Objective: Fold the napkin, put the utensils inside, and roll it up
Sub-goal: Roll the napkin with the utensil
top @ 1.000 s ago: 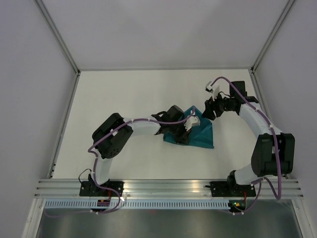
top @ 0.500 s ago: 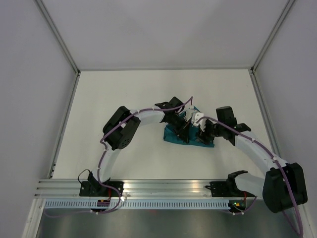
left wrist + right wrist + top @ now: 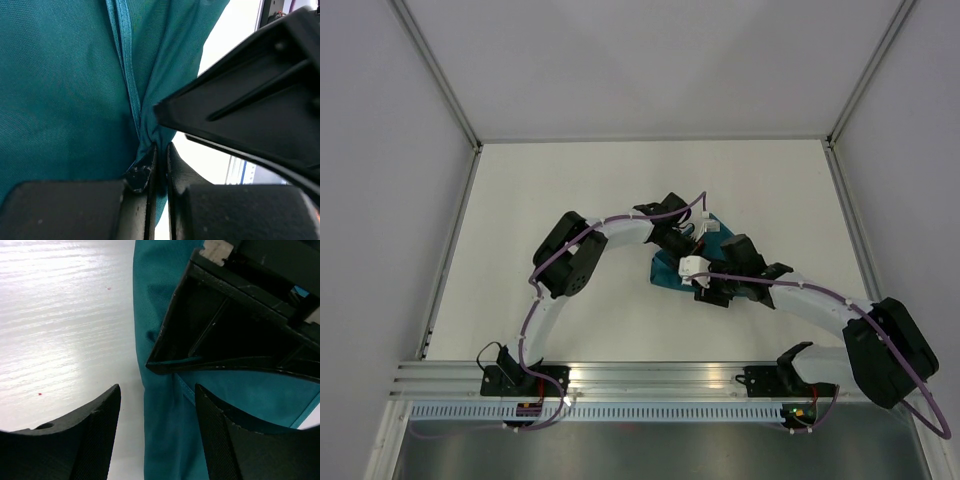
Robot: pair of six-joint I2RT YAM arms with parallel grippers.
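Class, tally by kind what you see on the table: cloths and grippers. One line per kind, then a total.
Napkin: 1
Grippers: 2 (left gripper, right gripper)
Total: 3

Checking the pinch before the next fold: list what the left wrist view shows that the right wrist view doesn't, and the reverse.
Left wrist only: the left gripper shut on a bunched fold of the napkin, with the stitched hem running down into the pinch.
Right wrist only: the right gripper open and holding nothing, its fingers on either side of the napkin's edge.
Both: the teal napkin, some white table, and the other arm's black gripper close by.
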